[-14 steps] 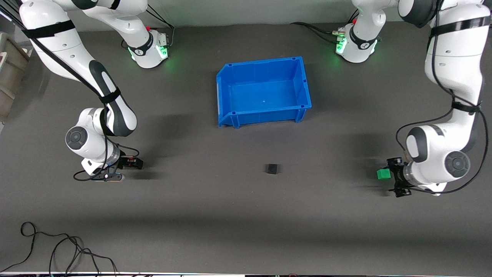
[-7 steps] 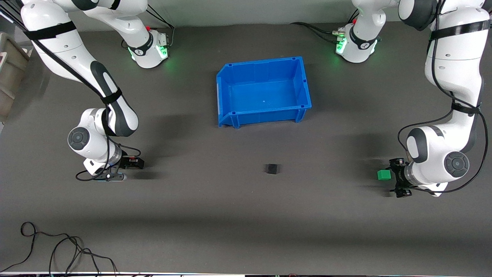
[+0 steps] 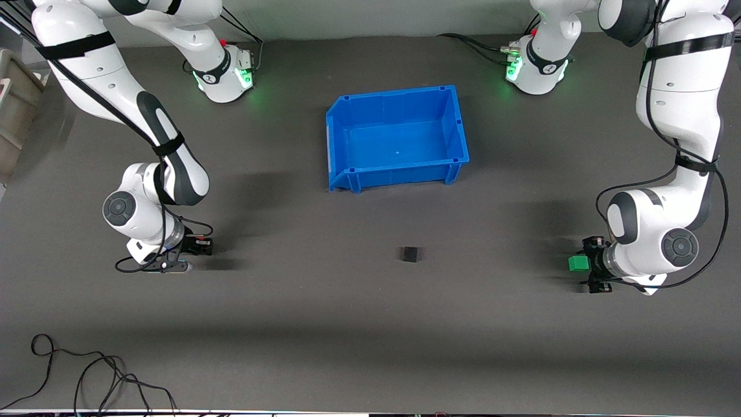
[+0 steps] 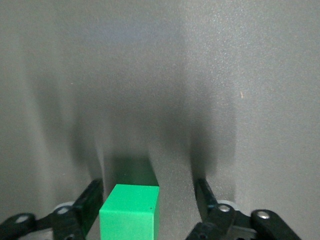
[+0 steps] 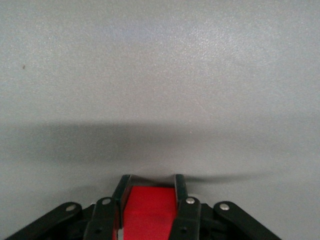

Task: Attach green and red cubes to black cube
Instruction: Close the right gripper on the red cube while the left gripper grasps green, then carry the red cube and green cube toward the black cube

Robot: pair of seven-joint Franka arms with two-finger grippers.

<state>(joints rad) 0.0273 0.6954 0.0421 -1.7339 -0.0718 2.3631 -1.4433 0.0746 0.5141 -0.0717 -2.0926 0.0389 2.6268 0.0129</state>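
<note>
The black cube (image 3: 410, 254) sits alone on the dark table, nearer the front camera than the blue bin. The green cube (image 3: 578, 263) rests on the table at the left arm's end. My left gripper (image 3: 586, 264) is low around it and open. In the left wrist view the green cube (image 4: 131, 212) lies between the fingers of the left gripper (image 4: 148, 200), close to one finger and clear of the other. My right gripper (image 3: 197, 247) is low at the right arm's end. In the right wrist view the right gripper (image 5: 151, 184) is shut on the red cube (image 5: 149, 210), which is hidden in the front view.
The blue bin (image 3: 399, 174) stands open between the two arm bases. A grey box (image 3: 14, 110) sits at the right arm's end of the table. A loose black cable (image 3: 87, 376) lies near the front edge.
Both arms have shifted only slightly. The left arm's hand has edged a little toward the green cube, and the right gripper has barely moved. The cubes lie where they were.
</note>
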